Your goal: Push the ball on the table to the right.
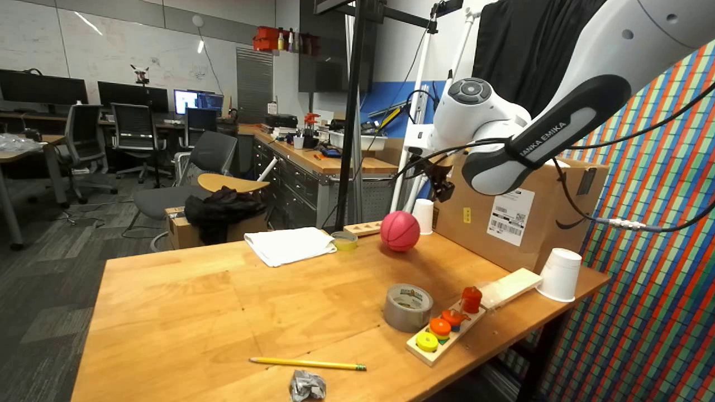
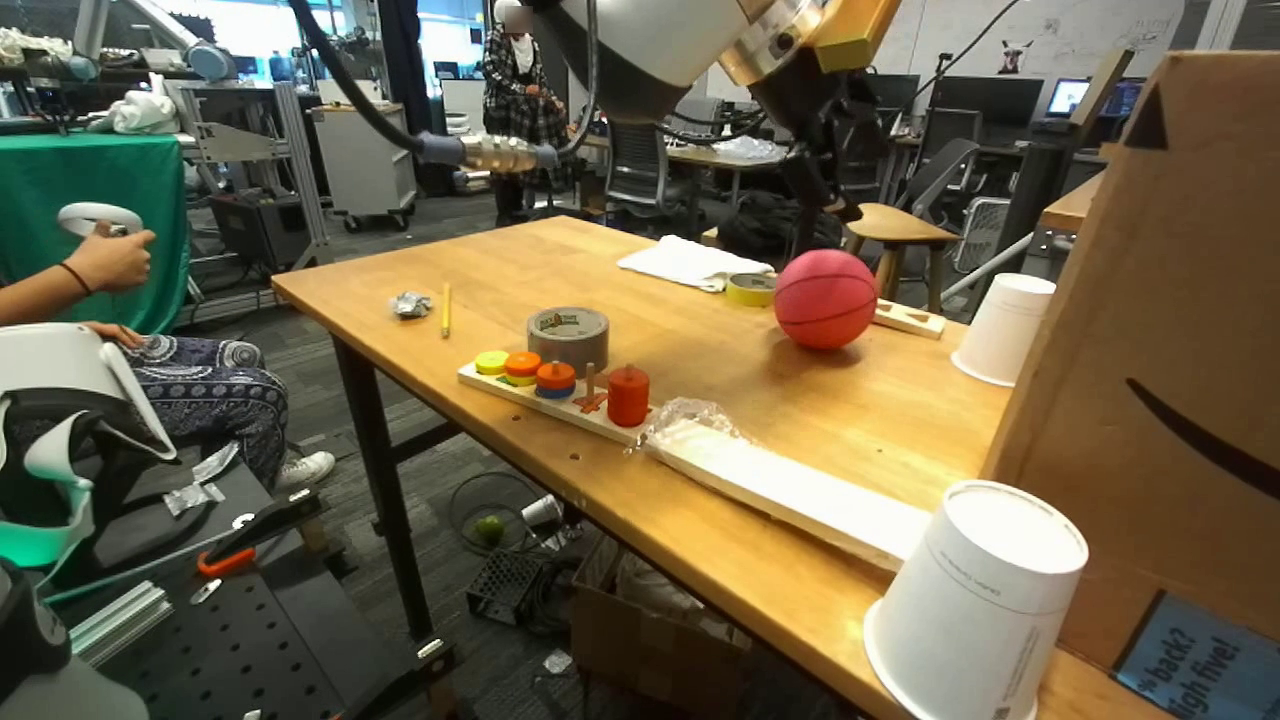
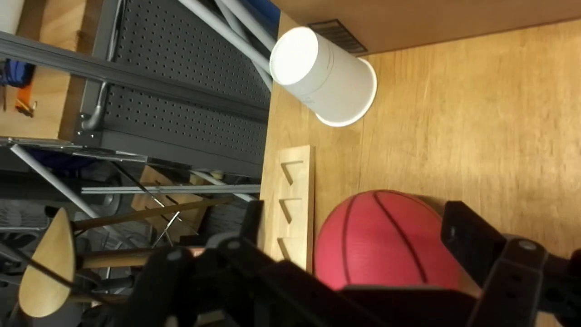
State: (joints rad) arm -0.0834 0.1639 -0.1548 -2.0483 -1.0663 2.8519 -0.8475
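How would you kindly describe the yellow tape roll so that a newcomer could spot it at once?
On the rectangular light-brown wooden table, find the pinkish-red rubber ball. In both exterior views, the low yellow tape roll sits between that ball and the flat white cloth; its yellow side sets it apart from both and the grey tape roll.

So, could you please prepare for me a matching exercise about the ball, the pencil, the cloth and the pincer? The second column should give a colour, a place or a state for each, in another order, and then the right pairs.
Column one
1. ball
2. pencil
3. cloth
4. pincer

Column two
A. yellow, beside the silver scrap
B. open
C. white, beside the yellow tape
D. pinkish red and round

Right pairs: 1-D; 2-A; 3-C; 4-B
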